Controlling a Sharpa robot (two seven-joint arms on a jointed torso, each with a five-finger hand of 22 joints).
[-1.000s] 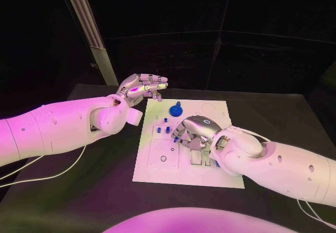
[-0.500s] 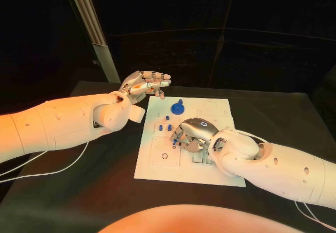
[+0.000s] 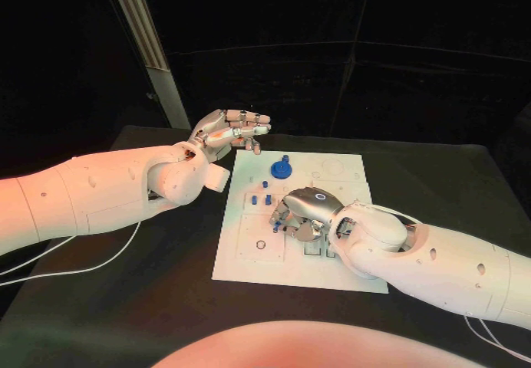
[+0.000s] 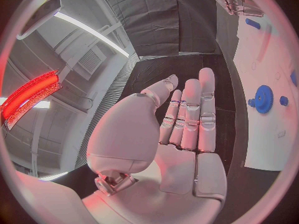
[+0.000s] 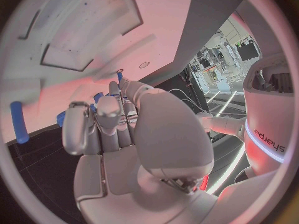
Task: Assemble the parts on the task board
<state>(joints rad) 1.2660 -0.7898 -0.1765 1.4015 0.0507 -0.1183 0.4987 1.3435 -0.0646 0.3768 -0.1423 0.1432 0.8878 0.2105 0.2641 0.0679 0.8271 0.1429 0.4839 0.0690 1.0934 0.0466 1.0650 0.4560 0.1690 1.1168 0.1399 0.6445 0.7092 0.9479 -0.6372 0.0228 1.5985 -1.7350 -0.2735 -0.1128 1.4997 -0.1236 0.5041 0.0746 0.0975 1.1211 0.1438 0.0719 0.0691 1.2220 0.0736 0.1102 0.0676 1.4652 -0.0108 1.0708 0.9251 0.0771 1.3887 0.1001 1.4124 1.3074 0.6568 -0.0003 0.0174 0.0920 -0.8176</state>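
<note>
Right hand point(image 3: 305, 212) sits fingers-down mid task board point(image 3: 257, 264), over blue parts point(image 3: 261, 200); can't tell if it grips any. Blue gear point(image 3: 281, 169) lies beyond it. Left hand point(image 3: 228, 132) hovers off the board's far-left corner, fingers close together, empty.

Right hand point(image 3: 307, 212) blocks the task board's point(image 3: 260, 264) middle.

We see the left hand point(image 3: 230, 131) raised off the table, fingers extended close together, holding nothing. The right hand point(image 3: 307, 211) hangs palm-down, fingers curled downward; we cannot tell whether they grip anything.
</note>
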